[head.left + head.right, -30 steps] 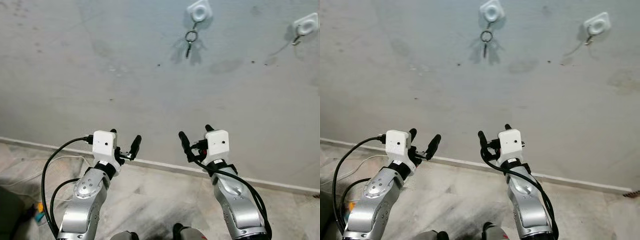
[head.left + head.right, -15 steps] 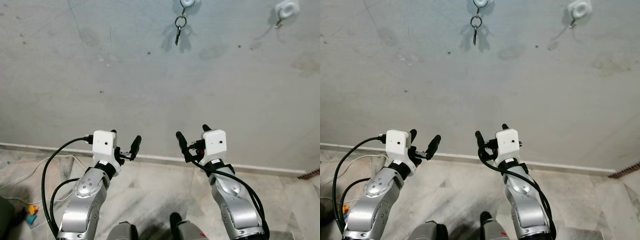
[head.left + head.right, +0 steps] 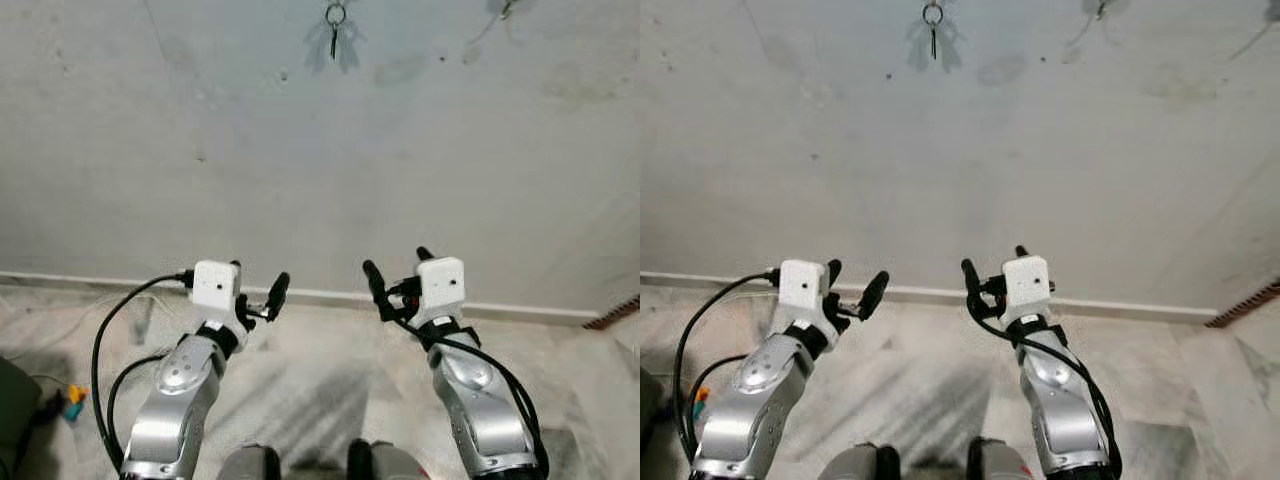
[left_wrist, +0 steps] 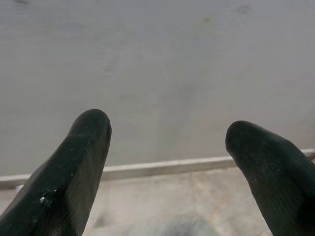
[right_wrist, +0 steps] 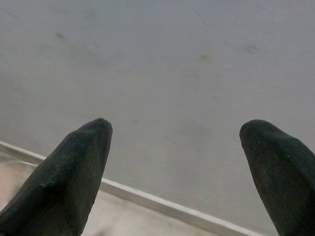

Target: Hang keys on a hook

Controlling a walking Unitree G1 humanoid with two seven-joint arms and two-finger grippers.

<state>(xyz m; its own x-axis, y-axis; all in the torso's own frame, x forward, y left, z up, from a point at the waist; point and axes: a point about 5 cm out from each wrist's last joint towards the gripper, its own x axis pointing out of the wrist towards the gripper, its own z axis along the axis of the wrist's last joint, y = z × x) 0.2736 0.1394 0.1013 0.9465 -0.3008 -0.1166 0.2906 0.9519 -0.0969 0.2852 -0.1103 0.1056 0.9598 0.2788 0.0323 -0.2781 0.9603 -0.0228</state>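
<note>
**Keys up, both grippers empty**

Since the keys (image 3: 335, 22) dangled from a ring high on the grey wall (image 3: 300, 150), the hanging step looked finished. Well below them, the left gripper (image 3: 258, 292) and right gripper (image 3: 396, 284) were both spread wide, holding nothing. Any next move would likely be standing clear. No writing was legible.

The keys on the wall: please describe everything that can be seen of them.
The keys hang high on the grey wall, at the very top of the head views, so the hook above them is cut off by the picture edge. A small dark metal ring is at the top, and one slim dark key hangs straight down from it. Faint shadows fan out on the wall to both sides. It is too small to tell the number of keys. Nothing else touches them; both grippers are far below, near the skirting.
</note>
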